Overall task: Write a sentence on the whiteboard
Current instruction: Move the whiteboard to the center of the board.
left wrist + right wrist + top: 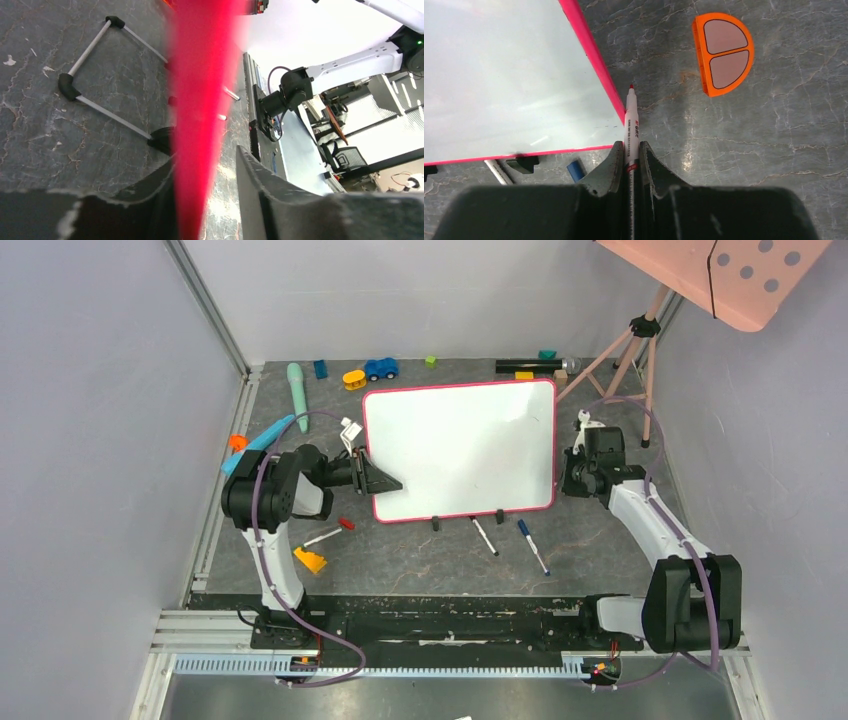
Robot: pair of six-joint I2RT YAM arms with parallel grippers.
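The whiteboard point(460, 450) stands on its black feet mid-table, glossy white with a red-pink frame. Its face shows no red words, so the sentence is not visible. My left gripper point(385, 483) is at the board's lower left edge. In the left wrist view point(205, 160) it straddles the blurred red frame point(200, 100), one finger against it and a gap to the other. My right gripper point(572, 475) is beside the board's right edge, shut on a red-tipped white marker point(631, 120). The marker tip lies just outside the frame point(594, 75), near the lower right corner.
Two loose markers point(484, 536) point(533, 546) lie in front of the board. A red cap point(346, 523), a white marker point(322, 537) and a yellow-orange block point(310, 560) lie front left. Toys line the back edge point(381, 368). An orange half-round piece point(723, 54) lies right of the board. A pink perforated panel on a tripod point(740, 270) stands back right.
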